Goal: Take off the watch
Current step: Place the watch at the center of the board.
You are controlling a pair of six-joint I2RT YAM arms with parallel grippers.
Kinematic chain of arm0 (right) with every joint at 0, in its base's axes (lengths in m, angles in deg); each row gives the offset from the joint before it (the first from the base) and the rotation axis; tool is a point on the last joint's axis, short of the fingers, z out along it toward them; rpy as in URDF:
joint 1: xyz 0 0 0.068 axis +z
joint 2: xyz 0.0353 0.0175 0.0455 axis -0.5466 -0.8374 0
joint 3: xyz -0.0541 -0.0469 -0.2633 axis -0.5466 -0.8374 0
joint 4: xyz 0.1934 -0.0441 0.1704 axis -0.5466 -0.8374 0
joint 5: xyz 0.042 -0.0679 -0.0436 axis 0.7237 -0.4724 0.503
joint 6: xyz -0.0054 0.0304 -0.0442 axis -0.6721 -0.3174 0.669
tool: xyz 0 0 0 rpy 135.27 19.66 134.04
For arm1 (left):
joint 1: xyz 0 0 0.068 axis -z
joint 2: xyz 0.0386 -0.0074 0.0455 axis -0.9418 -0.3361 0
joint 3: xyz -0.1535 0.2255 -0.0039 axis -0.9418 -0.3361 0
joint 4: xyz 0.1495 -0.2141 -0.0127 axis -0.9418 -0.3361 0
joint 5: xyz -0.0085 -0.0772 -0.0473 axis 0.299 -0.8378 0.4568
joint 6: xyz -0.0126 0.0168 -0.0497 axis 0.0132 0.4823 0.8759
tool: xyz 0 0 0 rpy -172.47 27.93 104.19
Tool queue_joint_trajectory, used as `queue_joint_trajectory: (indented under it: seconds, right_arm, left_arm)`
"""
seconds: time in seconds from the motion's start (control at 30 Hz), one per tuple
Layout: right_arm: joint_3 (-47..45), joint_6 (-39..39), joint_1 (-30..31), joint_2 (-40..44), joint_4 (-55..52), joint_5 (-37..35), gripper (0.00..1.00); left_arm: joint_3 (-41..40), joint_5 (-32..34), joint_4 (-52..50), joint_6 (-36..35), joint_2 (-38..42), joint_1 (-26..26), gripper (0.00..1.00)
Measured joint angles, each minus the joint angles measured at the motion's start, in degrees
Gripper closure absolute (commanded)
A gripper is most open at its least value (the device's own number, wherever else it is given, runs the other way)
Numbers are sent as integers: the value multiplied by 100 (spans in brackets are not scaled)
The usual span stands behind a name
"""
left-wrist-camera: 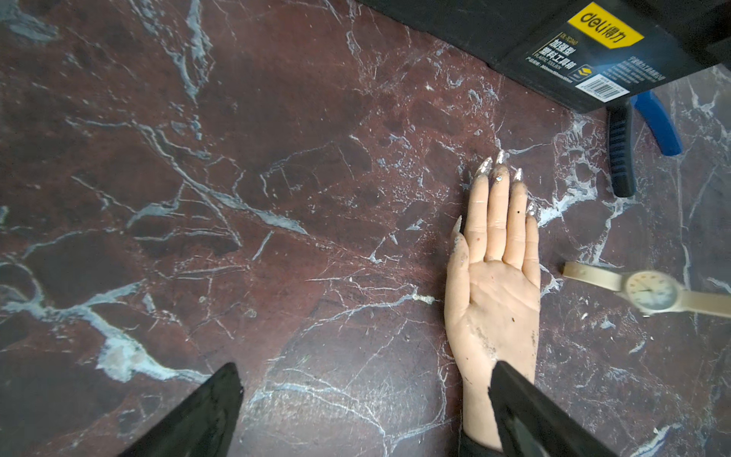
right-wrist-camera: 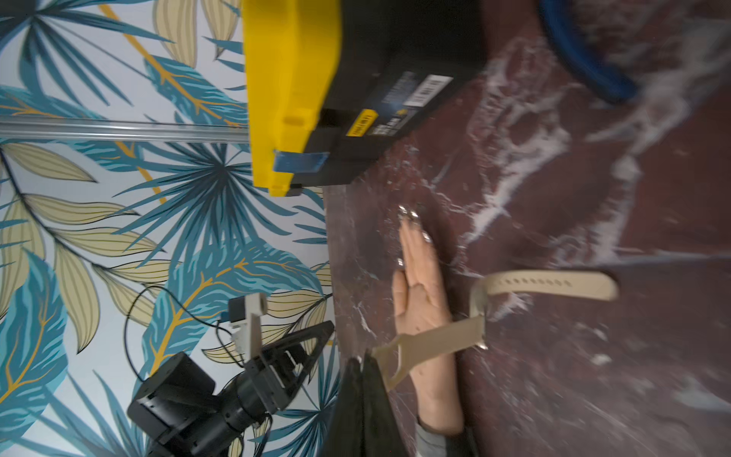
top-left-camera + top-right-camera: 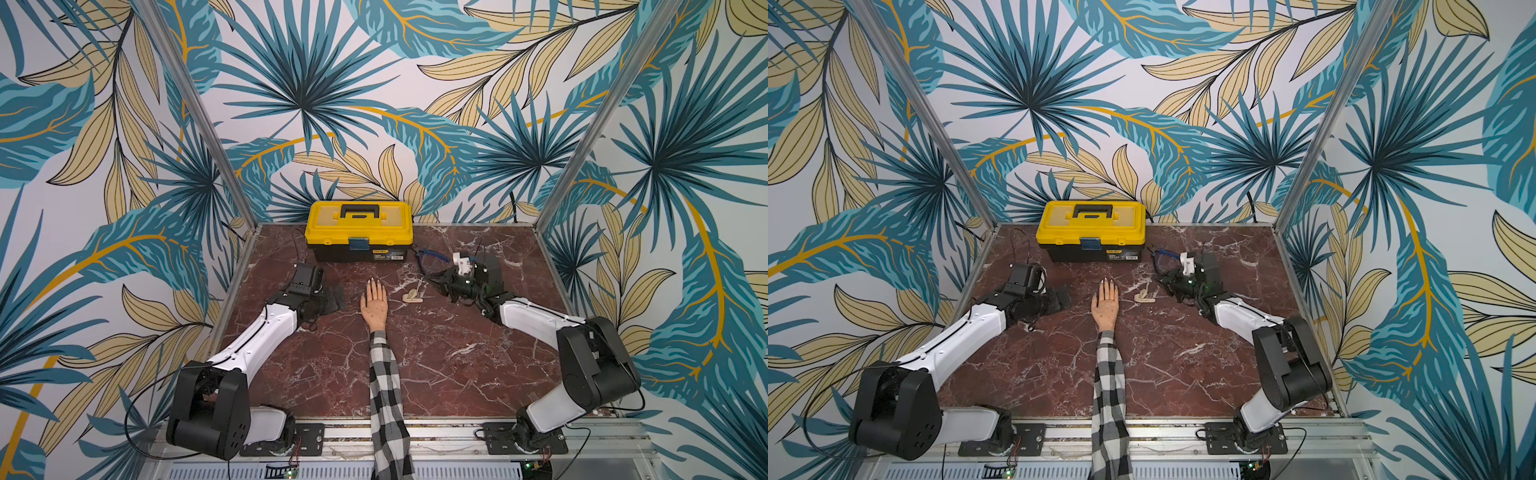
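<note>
The watch (image 3: 411, 296), with its pale round face (image 1: 650, 294) and beige strap (image 2: 435, 340), is off the mannequin hand (image 3: 375, 305) and sits just to that hand's right. My right gripper (image 2: 362, 362) is shut, its tips pinching the buckle end of the strap. In both top views it reaches in from the right (image 3: 1160, 286). The bare hand (image 1: 494, 285) lies palm up, and a plaid sleeve (image 3: 384, 395) covers the arm. My left gripper (image 1: 366, 368) stands open and empty on the hand's left side (image 3: 332, 297), with one finger over the wrist in the left wrist view.
A yellow and black toolbox (image 3: 359, 230) stands shut at the back of the marble table (image 3: 436, 374). Blue-handled pliers (image 3: 432, 255) lie by its right corner, close behind my right gripper. Metal frame posts rise at the table's back corners.
</note>
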Motion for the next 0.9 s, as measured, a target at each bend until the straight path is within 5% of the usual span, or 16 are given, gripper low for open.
queue_joint_trajectory:
  seconds: [0.4, 0.47, 0.6, 0.7, 0.9]
  right_arm:
    - [-1593, 702, -595, 1891, -903, -380, 100]
    - [-1751, 881, -601, 2199, -1300, -581, 86]
    - [-1952, 1213, -619, 2868, -2339, -1102, 30]
    - [-1971, 1390, -625, 3563, -3095, -1502, 6]
    - [-1703, 1650, -629, 4439, -4186, -2201, 0]
  left_arm:
    - [0, -136, 0, 7, -63, 0, 1]
    - [0, -151, 0, 7, -63, 0, 0]
    - [0, -153, 0, 4, -63, 0, 1]
    - [0, -144, -2, 2, -48, 0, 1]
    - [-149, 133, 2, -9, 236, 0, 1]
